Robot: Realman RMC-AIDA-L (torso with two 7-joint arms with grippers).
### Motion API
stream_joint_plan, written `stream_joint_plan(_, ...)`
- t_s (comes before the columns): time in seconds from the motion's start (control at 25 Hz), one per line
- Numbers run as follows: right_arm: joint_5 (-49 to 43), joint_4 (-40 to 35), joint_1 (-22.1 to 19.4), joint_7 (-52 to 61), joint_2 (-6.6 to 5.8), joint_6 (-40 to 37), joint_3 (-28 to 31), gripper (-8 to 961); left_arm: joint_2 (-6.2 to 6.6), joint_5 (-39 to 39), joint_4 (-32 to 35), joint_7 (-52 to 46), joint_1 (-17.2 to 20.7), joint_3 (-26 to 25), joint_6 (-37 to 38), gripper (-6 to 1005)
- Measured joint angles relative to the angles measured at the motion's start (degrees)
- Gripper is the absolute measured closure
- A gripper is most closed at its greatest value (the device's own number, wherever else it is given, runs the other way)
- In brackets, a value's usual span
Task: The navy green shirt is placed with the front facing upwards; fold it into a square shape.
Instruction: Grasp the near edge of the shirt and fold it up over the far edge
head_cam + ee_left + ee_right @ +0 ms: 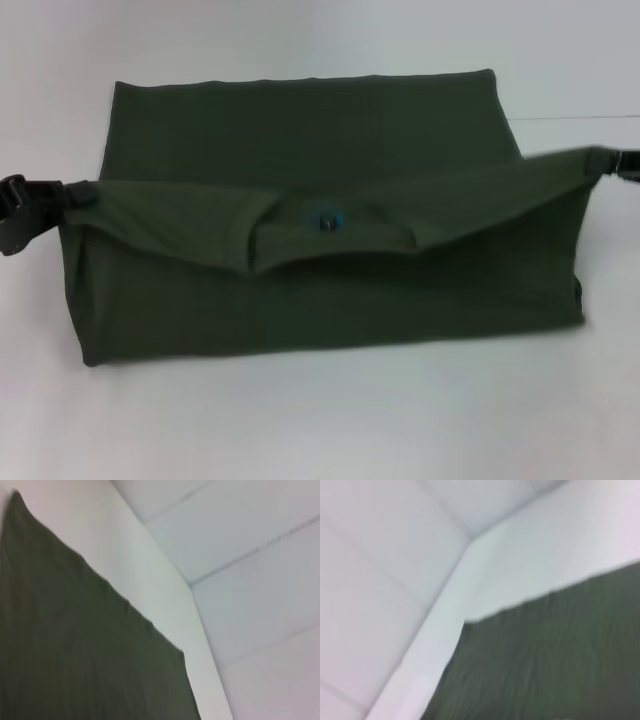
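I see the navy green shirt [300,130] spread across the middle of the head view on the white table [320,420], its far part lying flat toward the top of the frame. My left gripper [78,195], at the left edge, is clenched on one corner of the shirt's near edge, and my right gripper [598,162], at the right edge, grasps the other corner. Between them the raised cloth hangs taut, with the collar and its blue neck label [327,219] sagging at centre.

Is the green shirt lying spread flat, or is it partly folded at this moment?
Partly folded: the dark olive-green cotton T-shirt has its collar edge lifted and stretched between the left hand and right hand, above the layer beneath.
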Motion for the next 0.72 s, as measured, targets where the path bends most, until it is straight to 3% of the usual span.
stream_joint_plan(0.28, 3.91, 1.09, 0.69, -3.37, 1.63, 9.41, -0.49, 913, -1.62, -5.23, -4.15, 8.12, 0.58, -0.01, -7.84, 962)
stream_joint_plan(0.6, 5.67, 1.37, 2.07, -8.93, 5.4, 16.91, -0.32, 913, -3.99, -13.58, -7.19, 16.9, 0.19, -0.08, -14.27, 963)
stream_joint_plan(0.72, 8.0, 1.87, 2.22, -10.68, 5.8, 18.74, -0.44, 912, -4.78, -15.71, -7.53, 18.61, -0.31, 0.27, -16.45, 963)
